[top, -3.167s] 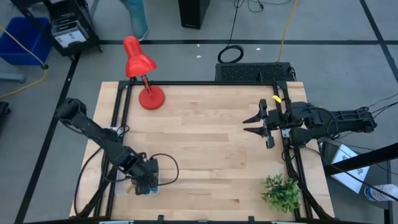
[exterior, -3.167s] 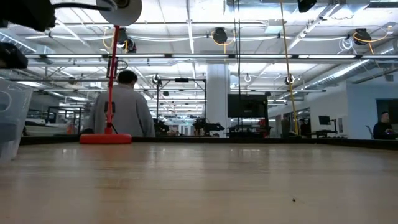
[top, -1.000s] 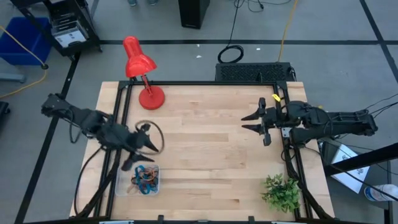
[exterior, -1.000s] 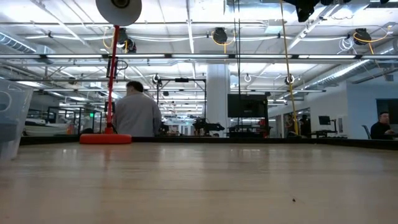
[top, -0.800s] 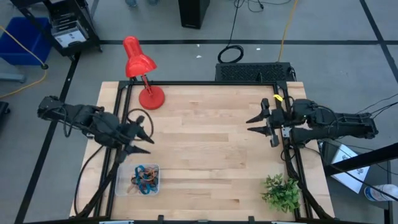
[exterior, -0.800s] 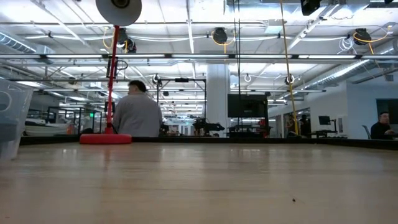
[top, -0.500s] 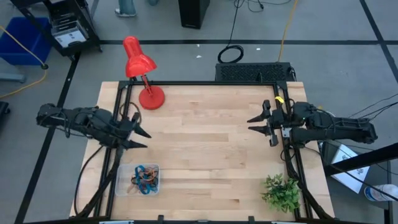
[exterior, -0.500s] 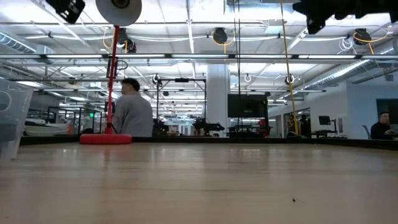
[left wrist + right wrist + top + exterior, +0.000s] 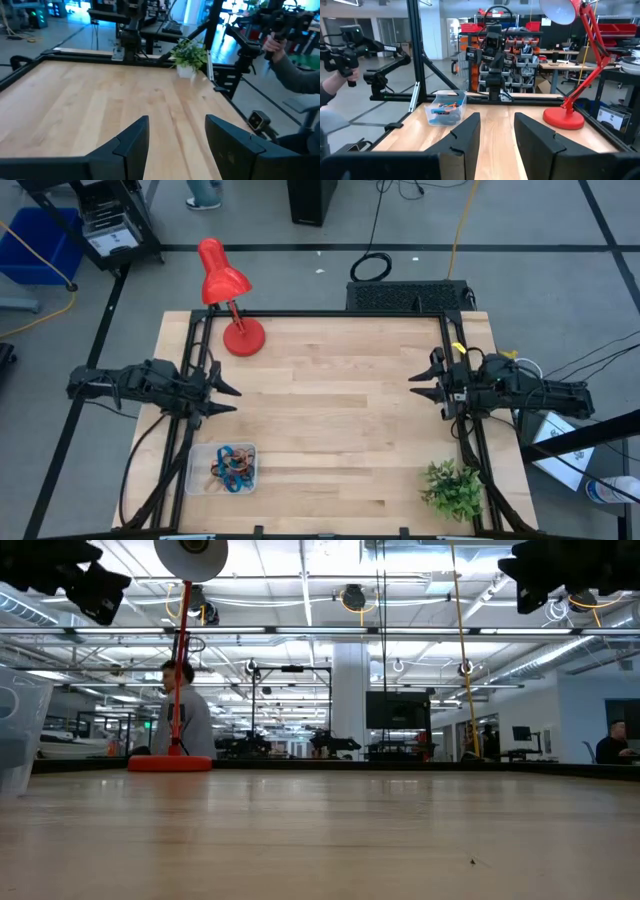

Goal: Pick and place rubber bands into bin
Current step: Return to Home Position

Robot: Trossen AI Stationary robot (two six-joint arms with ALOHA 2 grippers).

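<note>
The rubber bands (image 9: pixel 231 467) lie in a tangle of orange, blue and black inside the bin (image 9: pixel 197 471), a clear tray at the table's near left corner; the right wrist view shows the bin (image 9: pixel 451 98) and the bands (image 9: pixel 443 111) too. My left gripper (image 9: pixel 232 400) hangs open above the table's left edge, beyond the bin, pointing toward the right edge, with nothing between its fingers (image 9: pixel 131 145). My right gripper (image 9: pixel 415 386) hangs open above the right edge, pointing left, also with nothing in it (image 9: pixel 496 131).
A red desk lamp (image 9: pixel 226 292) stands at the far left corner and a small green plant (image 9: pixel 452 488) at the near right corner. Black frame rails (image 9: pixel 192 360) run along the table's sides. A person (image 9: pixel 180 720) walks in the room behind.
My left gripper has moved from over the bin toward the table's far side, risen, and turned until it points level across the table. My right gripper has drawn back toward the right edge and sunk a little. The bin and the bands have stayed put.
</note>
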